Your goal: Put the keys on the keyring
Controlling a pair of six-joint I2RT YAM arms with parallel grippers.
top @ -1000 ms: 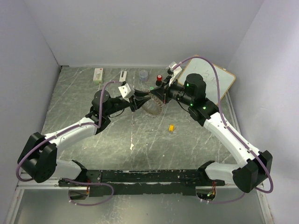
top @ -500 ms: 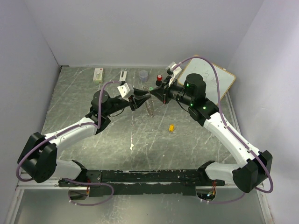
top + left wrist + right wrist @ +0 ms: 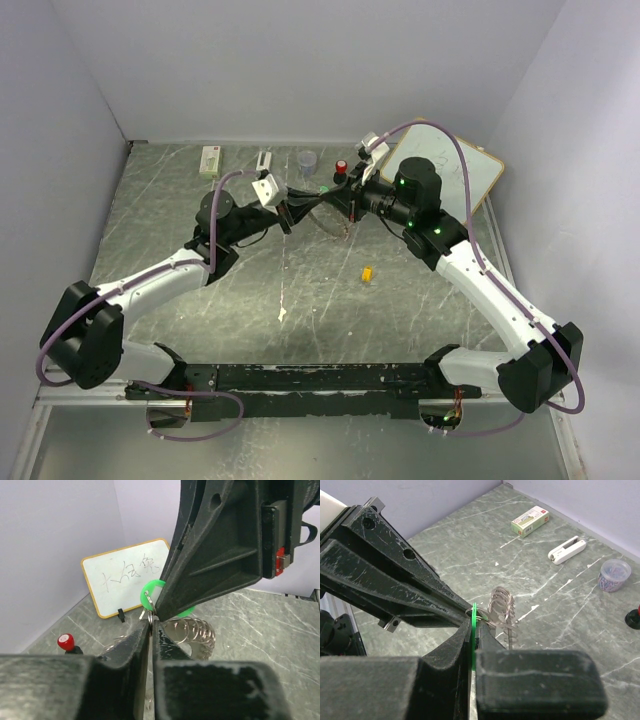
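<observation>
— Which step is this?
— Threading the green key (image 3: pixel 150 588), I'd say. The right fingers (image 3: pixel 535 680) clamp it edge-on; the left fingers (image 3: pixel 120 652) pinch the keyring (image 3: pixel 192 632), midair above the counter (image 3: pixel 200 290).
— Next?
— Ease its loop round the coil. The yellow key (image 3: pixel 367 272) lies apart; red-topped knob (image 3: pixel 341 166) and whiteboard (image 3: pixel 127 575) sit clear. Only fingers crowd fingers.

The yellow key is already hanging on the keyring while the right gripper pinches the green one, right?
Not quite. The yellow key lies loose on the table, apart from the keyring, as the top view shows. The right gripper does pinch the green key.
</observation>
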